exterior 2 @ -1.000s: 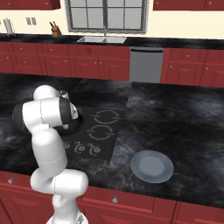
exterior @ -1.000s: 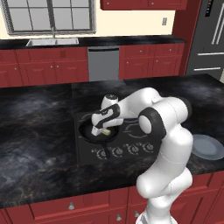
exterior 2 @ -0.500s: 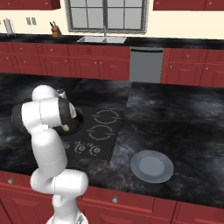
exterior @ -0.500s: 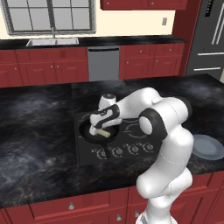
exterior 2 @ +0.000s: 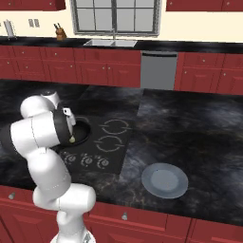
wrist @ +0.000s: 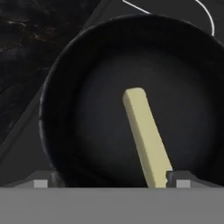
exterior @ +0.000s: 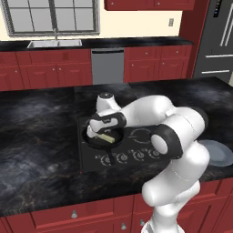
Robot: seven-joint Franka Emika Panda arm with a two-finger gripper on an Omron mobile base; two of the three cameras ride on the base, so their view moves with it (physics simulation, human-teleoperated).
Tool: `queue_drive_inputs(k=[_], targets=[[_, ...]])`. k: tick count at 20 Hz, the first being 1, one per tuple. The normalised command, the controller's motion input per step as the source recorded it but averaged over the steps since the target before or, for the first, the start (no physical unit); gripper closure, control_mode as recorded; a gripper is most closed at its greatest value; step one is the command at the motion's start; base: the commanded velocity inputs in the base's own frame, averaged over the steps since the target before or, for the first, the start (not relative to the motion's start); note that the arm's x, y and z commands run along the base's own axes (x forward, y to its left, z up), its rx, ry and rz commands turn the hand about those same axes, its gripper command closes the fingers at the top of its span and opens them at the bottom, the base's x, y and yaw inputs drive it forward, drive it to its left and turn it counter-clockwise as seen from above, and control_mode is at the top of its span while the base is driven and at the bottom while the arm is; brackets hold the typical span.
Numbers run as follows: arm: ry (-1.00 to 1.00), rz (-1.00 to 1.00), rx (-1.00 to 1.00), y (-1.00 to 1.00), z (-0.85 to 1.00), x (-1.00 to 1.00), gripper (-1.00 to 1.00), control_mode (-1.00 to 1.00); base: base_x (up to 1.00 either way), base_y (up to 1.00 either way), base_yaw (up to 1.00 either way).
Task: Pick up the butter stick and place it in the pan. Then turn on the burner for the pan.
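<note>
The black pan (exterior: 93, 141) sits on the front left of the black cooktop (exterior: 139, 146), its handle pointing toward the counter's front edge. The pale yellow butter stick (exterior: 105, 136) lies flat on the pan's floor. My gripper (exterior: 103, 129) hangs just above it, open. In the hand view the butter stick (wrist: 144, 135) lies lengthwise inside the pan (wrist: 87, 109), its near end close to the right fingertip (wrist: 181, 181) of my gripper (wrist: 111, 183); nothing is clamped. The burner under the pan is hidden. In the right base view the pan (exterior 2: 84, 133) shows beside my arm.
A row of small knobs (exterior: 132, 157) runs along the cooktop's front. Two other ring burners (exterior 2: 115, 127) lie to the right of the pan. A grey-blue plate (exterior 2: 164, 181) rests on the dark counter at the front right. Red cabinets and a sink stand at the back.
The jaws went from shut on the butter stick to wide open. The stick now lies loose in the pan. The arm has clearly moved.
</note>
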Motion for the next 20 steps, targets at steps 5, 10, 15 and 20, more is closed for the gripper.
queue_drive_inputs(k=[5,10,15,20], targets=[[0.13,-0.33,0.0,0.0,0.14,-0.64,-1.0,-1.0,0.0,0.0,0.0],[0.15,-0.31,0.0,0.0,0.03,-0.59,-1.0,-1.0,0.0,0.0,0.0],[0.07,-0.23,0.0,-0.01,-0.15,-0.5,-1.0,-1.0,0.0,0.0,0.0],[0.0,-0.17,0.0,-0.1,-0.46,-0.36,-1.0,-1.0,0.0,0.0,0.0]])
